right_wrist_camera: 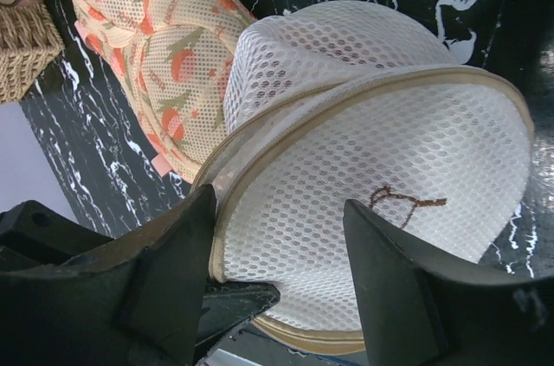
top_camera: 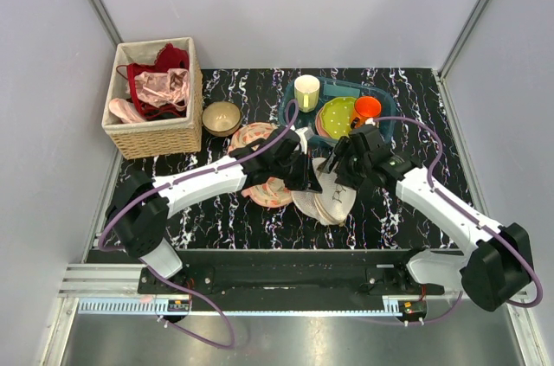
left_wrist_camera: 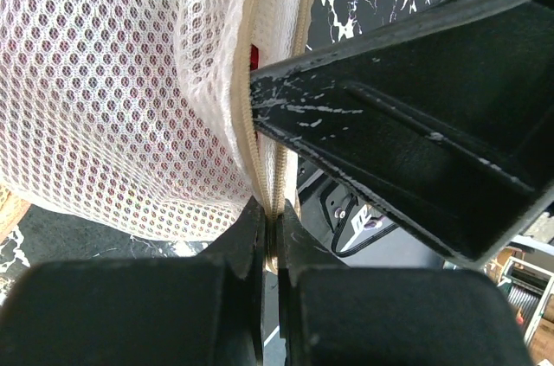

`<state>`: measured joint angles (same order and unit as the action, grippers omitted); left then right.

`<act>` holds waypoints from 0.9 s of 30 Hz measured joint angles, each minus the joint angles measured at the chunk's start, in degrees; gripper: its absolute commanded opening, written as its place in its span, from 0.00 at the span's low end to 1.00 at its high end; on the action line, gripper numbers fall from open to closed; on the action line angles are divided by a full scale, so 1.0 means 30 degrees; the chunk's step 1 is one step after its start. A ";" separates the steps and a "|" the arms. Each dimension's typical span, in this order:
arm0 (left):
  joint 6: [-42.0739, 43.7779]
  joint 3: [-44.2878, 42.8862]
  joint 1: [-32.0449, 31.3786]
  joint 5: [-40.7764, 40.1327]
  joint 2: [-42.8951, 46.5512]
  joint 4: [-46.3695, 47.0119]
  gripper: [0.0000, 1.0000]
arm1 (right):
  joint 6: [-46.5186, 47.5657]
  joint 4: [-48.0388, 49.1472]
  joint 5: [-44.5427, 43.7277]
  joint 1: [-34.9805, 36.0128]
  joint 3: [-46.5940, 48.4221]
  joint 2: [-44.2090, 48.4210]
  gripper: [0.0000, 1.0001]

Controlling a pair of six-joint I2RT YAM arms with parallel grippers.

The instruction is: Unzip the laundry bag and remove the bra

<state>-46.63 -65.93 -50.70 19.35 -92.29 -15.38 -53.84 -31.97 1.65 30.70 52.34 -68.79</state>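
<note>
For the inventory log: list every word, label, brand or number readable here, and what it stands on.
None can be read in any view.
The red tab at the laundry bag zip is too blurred; the brown squiggle on its mesh looks like thread, not writing.

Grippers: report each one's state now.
Left gripper: shut on the round white mesh laundry bag, at its zip.
Right gripper: open, jaws astride that bag.

**Hidden around the laundry bag (top_camera: 327,202)**

In the left wrist view the bag runs off the top and left edges, and only a reddish tint shows through its mesh, too vague to name. The left end effector (left_wrist_camera: 270,240) hides what its pads pinch on the zip (left_wrist_camera: 258,115). The right end effector (right_wrist_camera: 279,236) covers the bag's lower rim. From above, both mask its far half.
</note>
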 measured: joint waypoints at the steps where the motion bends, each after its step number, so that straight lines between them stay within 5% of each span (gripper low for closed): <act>1: 0.0000 0.0000 -0.0015 -0.0051 0.0007 0.0000 0.00 | -0.0029 0.0131 0.0131 0.0000 0.0000 -0.0131 0.60; 6: -0.0007 0.0044 -0.0073 -0.0124 0.0044 0.0007 0.00 | -0.0182 0.0525 0.0372 0.0000 -0.0219 -0.0204 0.34; 10: -0.0131 0.0321 -0.0117 -0.0182 0.0146 0.0124 0.00 | -0.0379 0.0780 0.0481 0.0015 -0.0423 0.0262 0.01; 14: -0.0204 0.0517 -0.0211 -0.0182 0.0444 0.0342 0.01 | -0.0605 0.0780 0.0539 0.0022 -0.0605 0.1042 0.00; 17: -0.0204 0.0510 -0.0240 -0.0175 0.0714 0.0335 0.17 | -0.0597 0.0772 0.0474 0.0022 -0.0772 0.1705 0.00; 22: 0.0102 0.0430 -0.0160 -0.0102 0.1290 -0.0044 0.74 | 0.0576 0.0364 0.0007 0.0022 -0.1574 0.3927 0.00; 27: 0.0189 0.0240 0.0510 0.0452 0.2040 -0.0066 0.81 | 0.2368 -0.0444 -0.0153 0.0022 -0.2244 0.6812 0.00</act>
<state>-46.06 -65.21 -49.17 20.71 -86.17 -15.57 -46.74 -33.30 1.19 30.76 45.60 -48.36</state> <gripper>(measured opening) 0.799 0.014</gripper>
